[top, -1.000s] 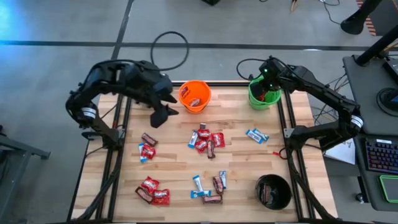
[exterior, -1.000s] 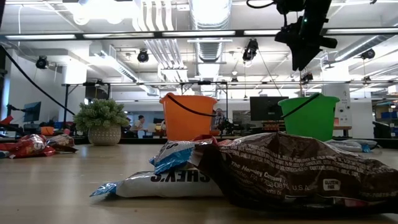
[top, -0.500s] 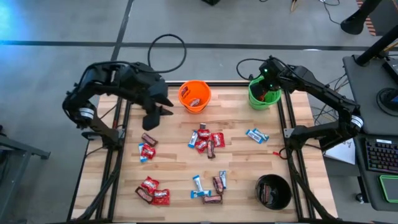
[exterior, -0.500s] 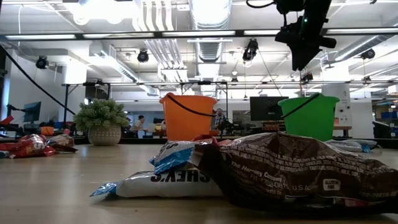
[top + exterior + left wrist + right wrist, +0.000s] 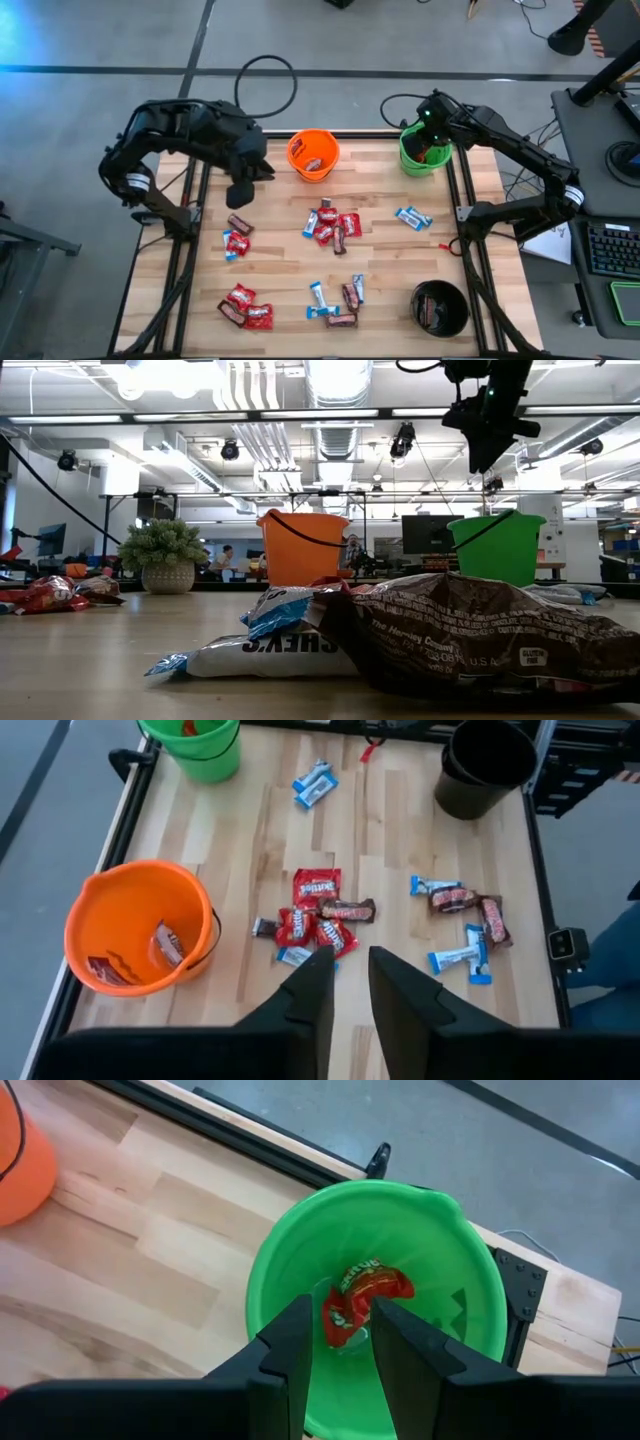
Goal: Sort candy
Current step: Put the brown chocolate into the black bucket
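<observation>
Red packet (image 5: 362, 1302) lies crumpled on the floor of the green bucket (image 5: 470, 1305), straight beneath the right gripper (image 5: 340, 1342), whose fingers stand a little apart with nothing between them; more candy (image 5: 330, 225) is scattered mid-table. Nearest that scatter is the left gripper (image 5: 240, 190), beside the orange bucket (image 5: 313, 155), fingers nearly together and empty, the pile lying ahead of them

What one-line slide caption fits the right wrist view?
Right gripper poised over the green bucket, a red candy packet showing between its fingers.
</observation>
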Controlling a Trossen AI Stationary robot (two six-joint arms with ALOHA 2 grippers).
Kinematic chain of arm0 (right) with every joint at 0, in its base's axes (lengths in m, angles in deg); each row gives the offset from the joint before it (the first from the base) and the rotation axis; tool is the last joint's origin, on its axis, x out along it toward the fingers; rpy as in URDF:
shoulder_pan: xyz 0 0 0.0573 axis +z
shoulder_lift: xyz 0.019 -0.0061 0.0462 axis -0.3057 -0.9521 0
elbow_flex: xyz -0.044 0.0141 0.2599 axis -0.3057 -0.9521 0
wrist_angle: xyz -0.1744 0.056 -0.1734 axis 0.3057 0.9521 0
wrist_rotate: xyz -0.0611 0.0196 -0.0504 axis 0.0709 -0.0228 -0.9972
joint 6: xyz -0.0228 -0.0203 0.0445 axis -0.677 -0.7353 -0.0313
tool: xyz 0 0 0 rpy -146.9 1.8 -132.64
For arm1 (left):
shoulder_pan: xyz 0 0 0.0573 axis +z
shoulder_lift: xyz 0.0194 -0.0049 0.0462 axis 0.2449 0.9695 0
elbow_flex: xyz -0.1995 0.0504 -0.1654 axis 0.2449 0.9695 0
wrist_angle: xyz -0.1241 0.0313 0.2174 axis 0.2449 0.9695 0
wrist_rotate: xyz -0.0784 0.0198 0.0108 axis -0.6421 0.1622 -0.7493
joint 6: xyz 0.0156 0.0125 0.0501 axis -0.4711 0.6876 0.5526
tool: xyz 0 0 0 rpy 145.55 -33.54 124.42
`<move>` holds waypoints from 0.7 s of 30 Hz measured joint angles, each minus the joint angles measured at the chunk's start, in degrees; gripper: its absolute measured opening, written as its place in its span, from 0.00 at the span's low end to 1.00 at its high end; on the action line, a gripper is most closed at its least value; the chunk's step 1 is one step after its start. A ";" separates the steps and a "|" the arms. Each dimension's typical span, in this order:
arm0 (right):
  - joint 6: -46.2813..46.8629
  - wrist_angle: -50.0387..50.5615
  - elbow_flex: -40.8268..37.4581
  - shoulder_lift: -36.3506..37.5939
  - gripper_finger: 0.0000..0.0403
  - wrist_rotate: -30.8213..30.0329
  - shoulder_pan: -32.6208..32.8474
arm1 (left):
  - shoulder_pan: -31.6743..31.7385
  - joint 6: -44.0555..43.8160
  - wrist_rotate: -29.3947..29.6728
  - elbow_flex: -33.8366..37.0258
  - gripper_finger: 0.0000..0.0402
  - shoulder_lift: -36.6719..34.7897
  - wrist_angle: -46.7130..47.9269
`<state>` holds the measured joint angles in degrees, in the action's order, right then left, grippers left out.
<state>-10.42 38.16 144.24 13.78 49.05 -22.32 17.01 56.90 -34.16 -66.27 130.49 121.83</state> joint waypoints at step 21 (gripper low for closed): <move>-19.54 -12.14 4.28 -0.09 0.29 16.49 0.13 | 0.07 2.97 15.80 0.02 0.19 -0.72 0.01</move>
<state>-29.97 26.02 148.51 13.69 65.55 -22.18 17.07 59.87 -18.37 -66.25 129.76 121.84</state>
